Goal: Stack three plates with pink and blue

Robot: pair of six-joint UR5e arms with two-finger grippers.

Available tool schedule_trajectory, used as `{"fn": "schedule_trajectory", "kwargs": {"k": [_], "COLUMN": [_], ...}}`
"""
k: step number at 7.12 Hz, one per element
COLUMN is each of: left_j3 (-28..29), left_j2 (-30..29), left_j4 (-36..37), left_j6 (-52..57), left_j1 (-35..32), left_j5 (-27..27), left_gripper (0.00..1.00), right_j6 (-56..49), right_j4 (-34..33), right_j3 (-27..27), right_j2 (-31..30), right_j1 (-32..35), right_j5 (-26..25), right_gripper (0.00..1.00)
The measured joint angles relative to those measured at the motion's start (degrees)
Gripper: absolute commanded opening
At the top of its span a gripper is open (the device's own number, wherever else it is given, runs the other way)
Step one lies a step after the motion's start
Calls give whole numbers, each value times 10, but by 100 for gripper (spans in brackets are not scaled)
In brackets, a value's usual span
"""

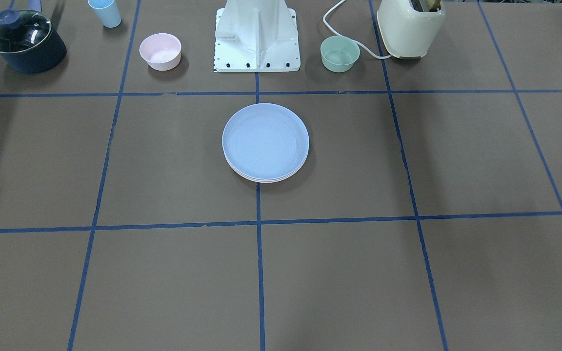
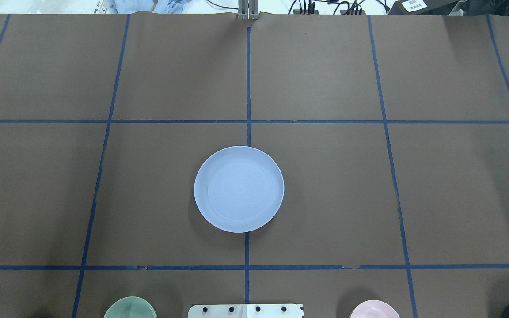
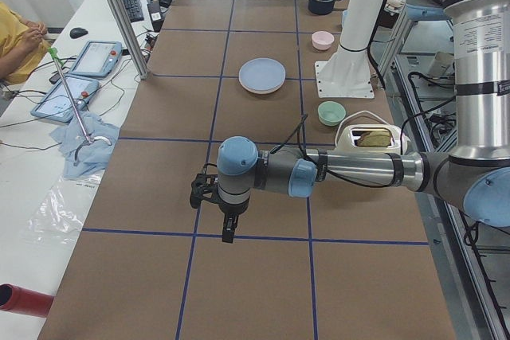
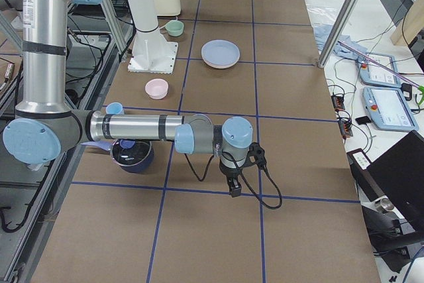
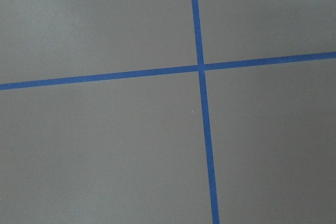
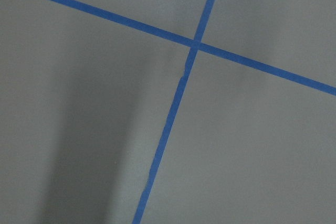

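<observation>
The three plates sit in one stack at the table's centre. The light blue plate (image 1: 265, 140) is on top, also seen in the overhead view (image 2: 239, 189). Two pale rims (image 1: 261, 180) show under it; their colours are hard to tell. The stack also shows in the side views (image 3: 262, 74) (image 4: 220, 52). My left gripper (image 3: 229, 235) hangs over bare table far from the stack, near the table's left end. My right gripper (image 4: 234, 191) hangs near the right end. I cannot tell whether either is open or shut. Both wrist views show only brown table and blue tape.
Along the robot's side stand a small pink bowl (image 1: 160, 50), a mint-green bowl (image 1: 340, 53), a cream toaster (image 1: 410, 27) with its cord, a dark pot with a glass lid (image 1: 25, 41), a light blue cup (image 1: 105, 12) and the white base (image 1: 256, 39).
</observation>
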Motion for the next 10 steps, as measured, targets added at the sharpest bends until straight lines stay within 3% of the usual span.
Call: {"fn": "schedule_trajectory", "kwargs": {"k": [10], "left_j3": [10], "left_j2": [2], "left_j4": [0], "left_j6": [0], "left_j1": [1], "left_j5": [1], "left_gripper": [100], "right_j6": [11], "right_j4": [3], "right_j3": [4], "right_j2": [3], "right_j1": [-1], "right_j5": [4], "right_gripper": [100]}}
